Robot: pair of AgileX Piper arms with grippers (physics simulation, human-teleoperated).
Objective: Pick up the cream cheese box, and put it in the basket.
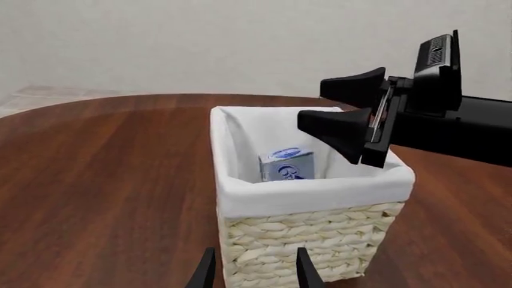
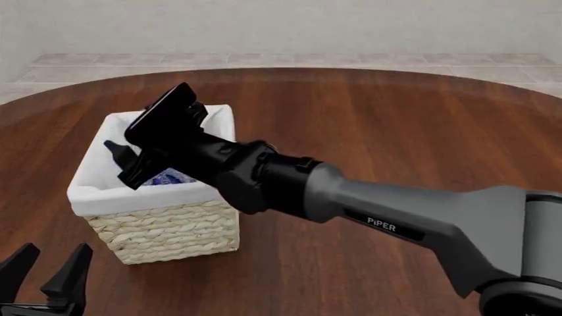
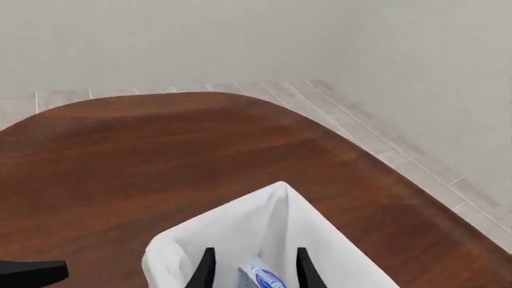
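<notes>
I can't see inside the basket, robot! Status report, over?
Right hand open, empty, above the cream woven wicker basket. Left hand open, low near the table's front edge. Small pale blue-white cream cheese box inside the basket. Nothing in the way.

The basket (image 2: 162, 224) stands toward the table's (image 2: 395, 125) left side, nearer the front edge than the far one, and the right gripper (image 2: 118, 164) with its arm slanting across from the front right corner hangs over its open mouth, blocking entry from above (the cream cheese box (image 1: 286, 164) lies inside). The left gripper (image 2: 49, 273) sits apart at the front left corner. Bare wood spreads to the far and right edges.
</notes>
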